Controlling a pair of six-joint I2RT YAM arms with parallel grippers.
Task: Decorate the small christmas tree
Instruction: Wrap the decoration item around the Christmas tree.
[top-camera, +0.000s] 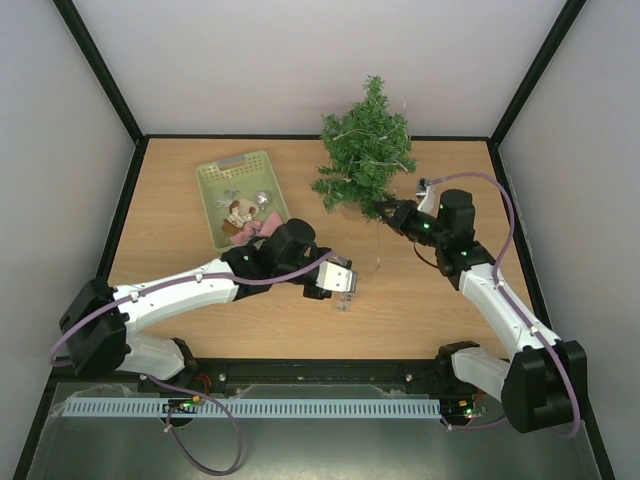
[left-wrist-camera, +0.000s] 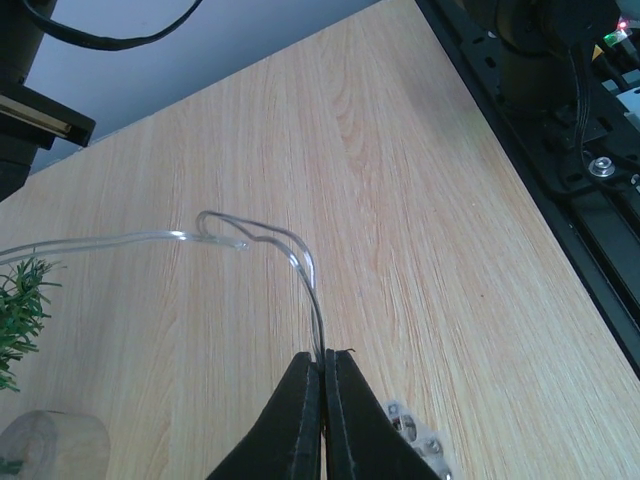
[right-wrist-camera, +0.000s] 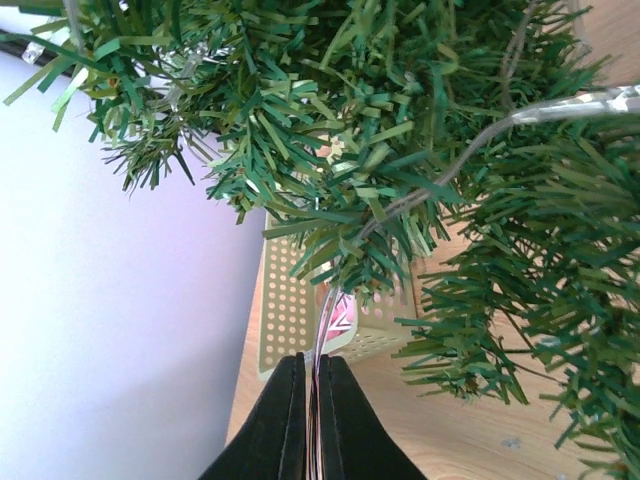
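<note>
The small christmas tree (top-camera: 365, 150) stands at the back of the table, right of centre, with a thin clear light string (top-camera: 380, 245) wound through its branches. My right gripper (top-camera: 385, 210) is shut on the string at the tree's lower front edge. The right wrist view shows its jaws (right-wrist-camera: 313, 360) closed on the string (right-wrist-camera: 440, 175) under the branches (right-wrist-camera: 400, 100). My left gripper (top-camera: 343, 285) is low over the table's middle. It is shut on the loose, looping end of the string (left-wrist-camera: 300, 260), its jaws (left-wrist-camera: 322, 360) pressed together.
A pale green basket (top-camera: 240, 195) with ornaments stands at the back left, behind my left arm, and shows in the right wrist view (right-wrist-camera: 290, 310). A small clear piece with metal dots (left-wrist-camera: 415, 430) lies beside the left fingers. The tree's wooden foot (left-wrist-camera: 55, 440) is at lower left.
</note>
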